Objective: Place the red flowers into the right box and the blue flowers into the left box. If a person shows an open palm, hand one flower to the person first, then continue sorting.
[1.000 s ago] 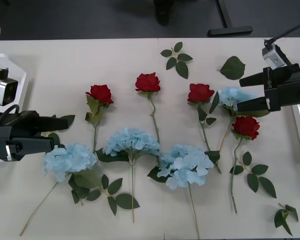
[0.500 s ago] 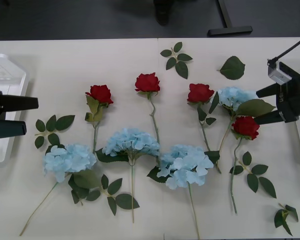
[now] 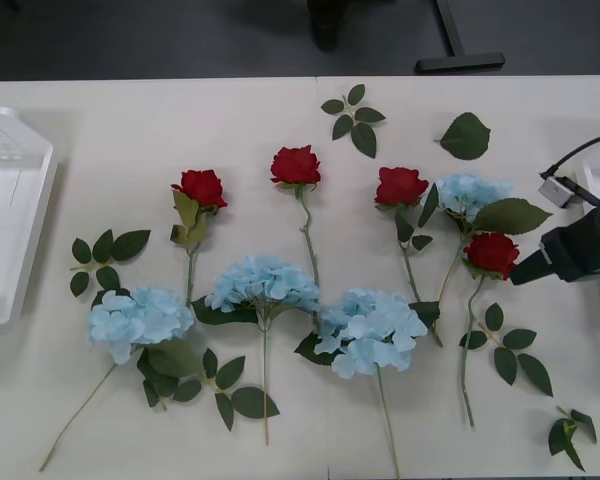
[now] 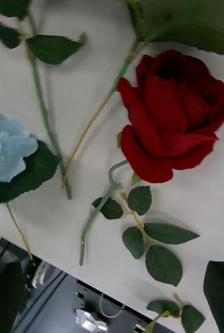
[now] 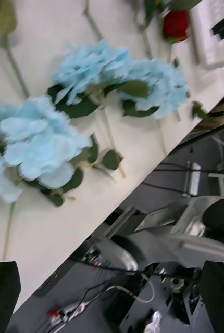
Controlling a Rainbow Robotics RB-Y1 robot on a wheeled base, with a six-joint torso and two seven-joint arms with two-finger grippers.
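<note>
Right claw point(image 3: 525, 271) sits beside a red flower point(image 4: 169, 117).

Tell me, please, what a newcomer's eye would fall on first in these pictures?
Probably the flowers spread across the table: the red flowers in a far row, the blue flowers mostly in a nearer row, none sorted yet. Next, the right tool beside the rightmost red bloom, and the left box at the table's left edge.
</note>
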